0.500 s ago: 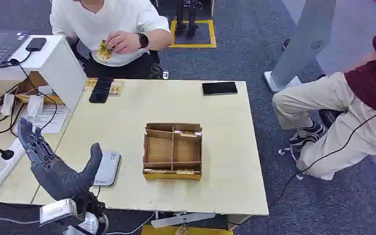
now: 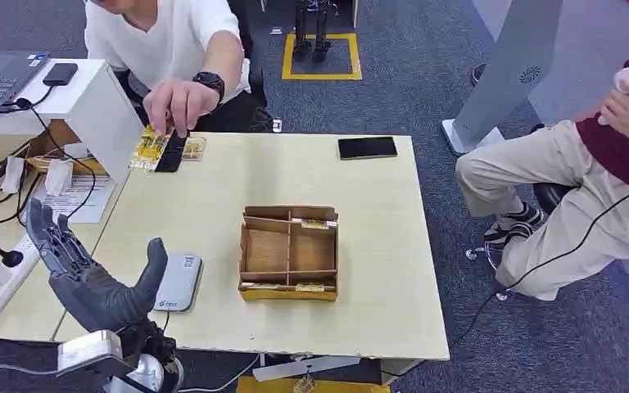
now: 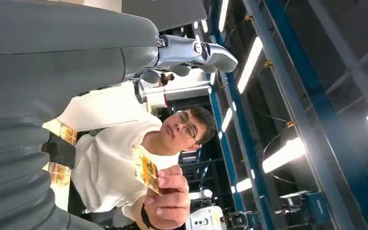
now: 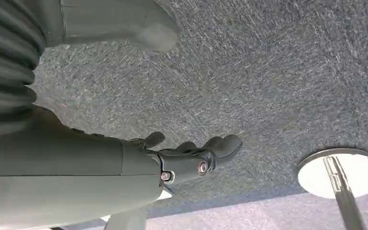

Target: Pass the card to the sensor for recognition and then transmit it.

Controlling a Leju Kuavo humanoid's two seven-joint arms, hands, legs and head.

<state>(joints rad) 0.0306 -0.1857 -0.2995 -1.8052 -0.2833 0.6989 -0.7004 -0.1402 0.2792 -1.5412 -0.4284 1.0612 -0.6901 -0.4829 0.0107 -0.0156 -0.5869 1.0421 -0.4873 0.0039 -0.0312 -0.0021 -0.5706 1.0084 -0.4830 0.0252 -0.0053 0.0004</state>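
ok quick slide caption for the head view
Open left hand raised beside the sensor as a person holds out a card.

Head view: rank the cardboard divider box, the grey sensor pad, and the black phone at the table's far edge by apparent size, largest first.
1. cardboard divider box, clearly largest.
2. grey sensor pad.
3. black phone.
The pad's left side is hidden by the left hand, and the phone lies farther away, so the last two are uncertain.

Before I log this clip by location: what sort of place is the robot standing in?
Probably an indoor lab or demo hall, not a home. The grey carpet bears a yellow-taped square, long strip lights hang from blue beams, and the work table holds a card sensor and divided cardboard box.
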